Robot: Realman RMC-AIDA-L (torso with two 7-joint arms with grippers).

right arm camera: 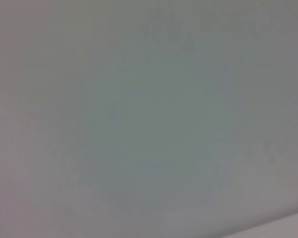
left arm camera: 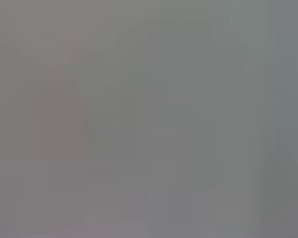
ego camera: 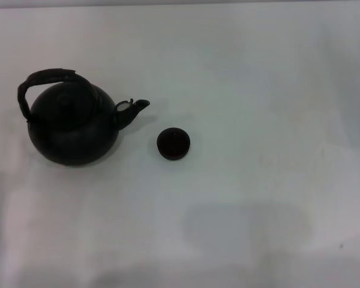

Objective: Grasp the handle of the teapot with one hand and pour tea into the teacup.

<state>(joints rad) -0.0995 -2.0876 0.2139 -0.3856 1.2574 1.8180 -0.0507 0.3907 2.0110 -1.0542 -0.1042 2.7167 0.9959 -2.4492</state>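
Observation:
The black teapot stands upright on the white table at the left in the head view. Its arched handle rises over the domed lid. Its short spout points right toward the teacup. The small dark teacup sits just right of the spout, apart from the pot. Neither gripper shows in any view. Both wrist views show only a plain grey surface.
The white table spreads wide to the right and toward the front of the pot and cup. A faint shadow lies on the table near the front centre.

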